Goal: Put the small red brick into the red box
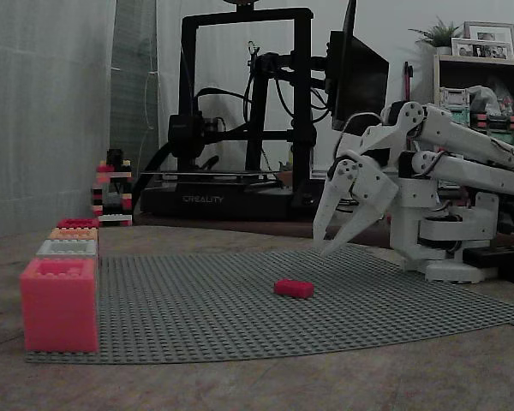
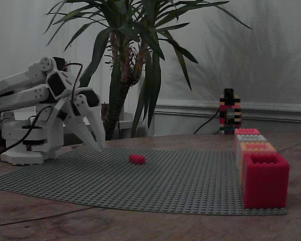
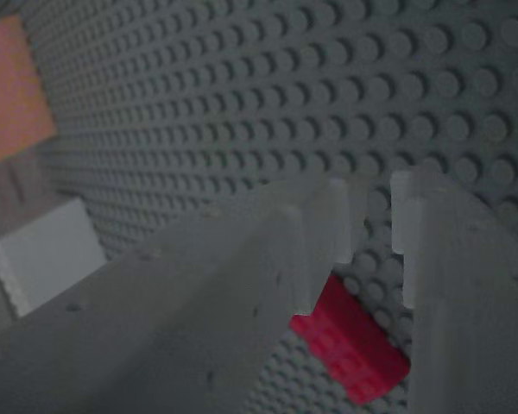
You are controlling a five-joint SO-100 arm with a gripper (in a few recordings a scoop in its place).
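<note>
The small red brick (image 1: 293, 288) (image 2: 137, 159) lies flat on the grey studded baseplate (image 1: 197, 321) (image 2: 180, 188), near its middle. The red box (image 1: 59, 305) (image 2: 265, 179) stands open-topped at the plate's near corner, far from the brick. My white gripper (image 1: 321, 245) (image 2: 101, 148) points down over the plate, short of the brick, with its tips just above the studs. In the wrist view the gripper (image 3: 367, 203) is narrowly open with nothing between its fingers, and the brick (image 3: 350, 349) lies just beyond and below the tips.
Behind the red box runs a row of boxes: white (image 1: 67, 248) (image 2: 251, 138), orange (image 1: 73, 233) (image 2: 256, 146), and a low red one (image 1: 77, 223). A small brick tower (image 1: 111, 193) (image 2: 230, 111) stands past them. A 3D printer (image 1: 240, 128) and a plant (image 2: 135, 50) sit behind the table.
</note>
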